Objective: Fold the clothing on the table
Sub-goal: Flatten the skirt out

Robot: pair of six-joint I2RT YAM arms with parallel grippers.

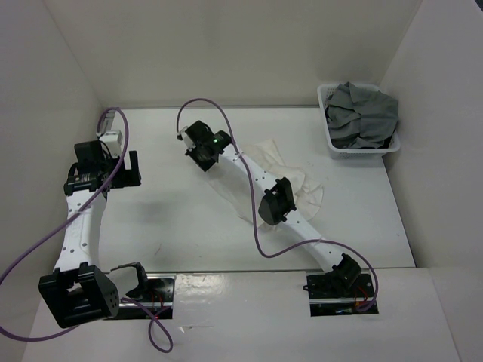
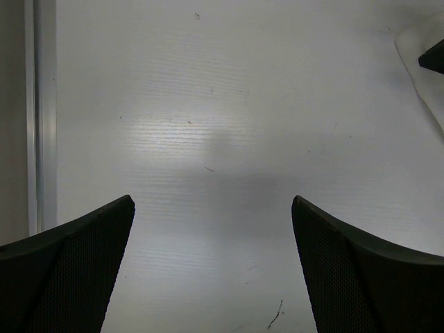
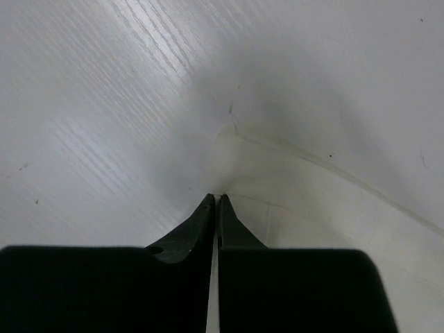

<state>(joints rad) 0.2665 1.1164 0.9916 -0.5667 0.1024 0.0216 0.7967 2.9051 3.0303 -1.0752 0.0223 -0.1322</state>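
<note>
Right pincer (image 3: 216,198) pinched shut on the edge of the white garment (image 3: 312,215), which lies spread mid-surface (image 1: 173,219). Left pincer (image 2: 211,205) wide, over bare top. Judgement: lift low, check the hem is truly caught, then carry it across evenly without tugging.

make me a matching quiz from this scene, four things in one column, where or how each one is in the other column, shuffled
1. left tool
2. right tool
3. crumpled grey clothes
4. thin white cloth garment

A. heaped in the small white plastic basket
B. wide open above the bare white tabletop
C. lying spread out on that tabletop
D. shut on the white garment's edge

Pairs: 1-B, 2-D, 3-A, 4-C
</note>
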